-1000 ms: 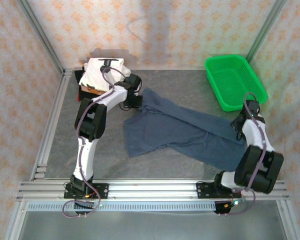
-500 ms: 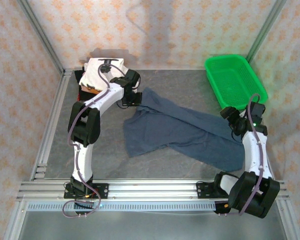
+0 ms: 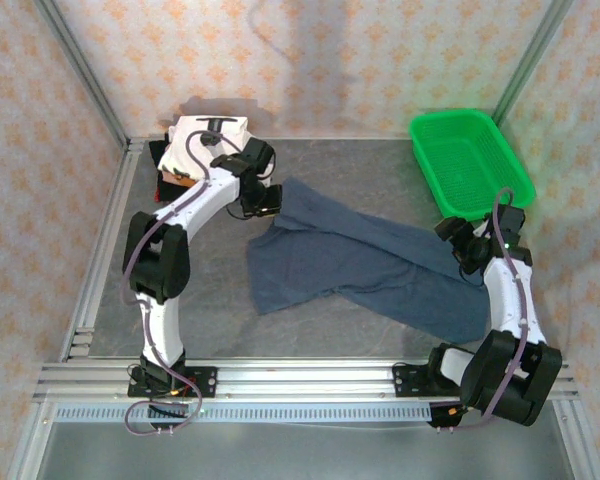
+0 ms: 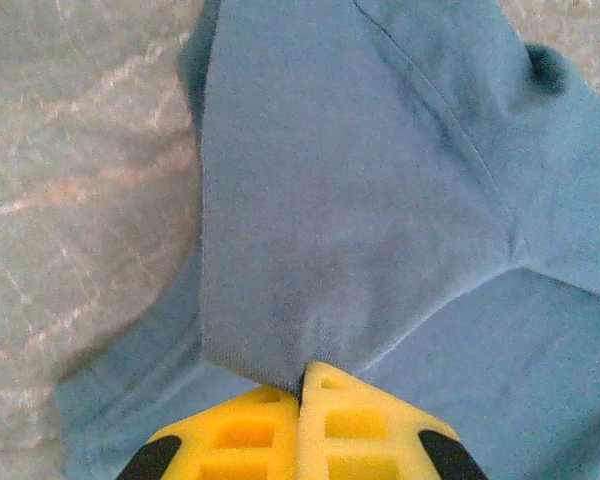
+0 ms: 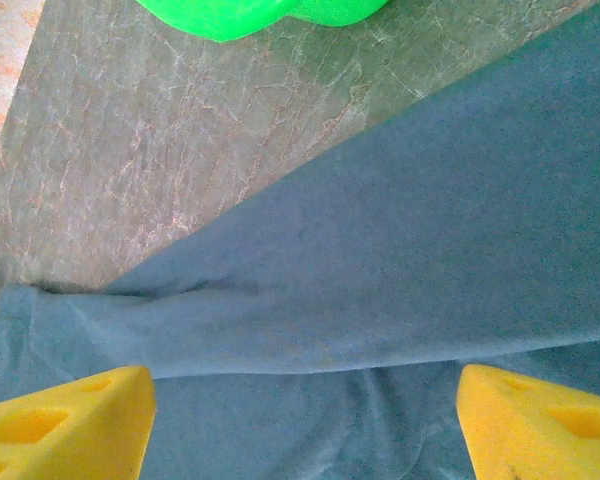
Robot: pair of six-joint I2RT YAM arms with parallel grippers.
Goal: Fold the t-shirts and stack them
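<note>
Right wrist view shows the right gripper (image 5: 300, 435) with its jaws spread wide and holding nothing. The blue shirt (image 5: 380, 260) lies just below them, loose on the table (image 5: 160, 150). The green basket (image 5: 250, 12) sits ahead of the jaws, apart from the cloth.

Farther across, the left gripper (image 4: 302, 420) is clenched on a fold of the same shirt — the cloth runs into the closed fingers and spreads away ahead of them. Beyond the left jaws, in the far corner, the folded shirts (image 3: 210, 135) sit stacked, white on top.

The shirt looks light, limp and quick to wrinkle. It will likely sag and bunch wherever it is unsupported, so one pinch alone would drag it into a rope. A good hold for the right jaws is probably an edge or corner of the cloth close beneath them — thin enough to nip, and opposite the left grasp, so the cloth can be drawn flat.
</note>
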